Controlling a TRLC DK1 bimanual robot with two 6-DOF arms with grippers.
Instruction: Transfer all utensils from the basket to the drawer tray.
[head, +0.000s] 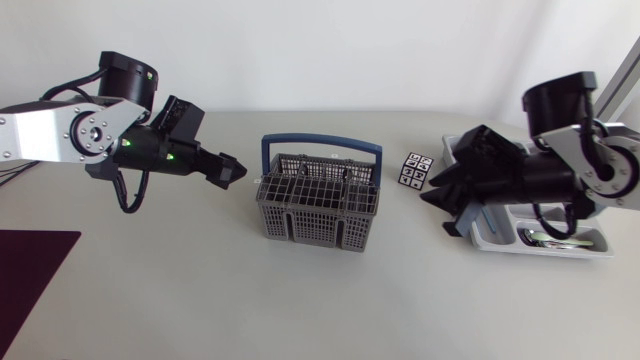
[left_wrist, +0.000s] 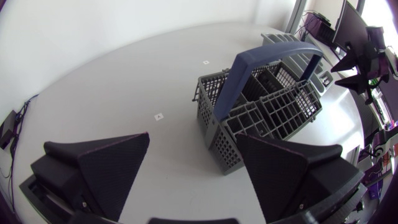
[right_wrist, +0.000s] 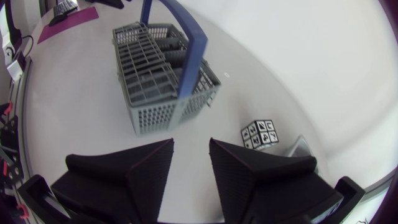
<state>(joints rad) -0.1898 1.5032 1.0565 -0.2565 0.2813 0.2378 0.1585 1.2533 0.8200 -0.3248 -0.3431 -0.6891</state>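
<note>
A grey wire basket (head: 318, 205) with a blue handle (head: 320, 146) stands mid-table; I cannot make out utensils inside it. The drawer tray (head: 560, 253) lies at the right with metal utensils (head: 548, 238) in its near compartment. My left gripper (head: 232, 171) hovers just left of the basket, open. In the left wrist view its fingers spread wide around nothing (left_wrist: 193, 140), with the basket (left_wrist: 267, 106) ahead. My right gripper (head: 428, 192) hangs over the tray's left end, pointing at the basket. A narrow gap separates its fingers, which hold nothing (right_wrist: 191, 144); the basket (right_wrist: 161, 81) is ahead.
A small black-and-white marker cube (head: 415, 170) (right_wrist: 261, 133) sits between the basket and the tray. A dark maroon mat (head: 30, 275) covers the front left corner. Bare table lies in front of the basket.
</note>
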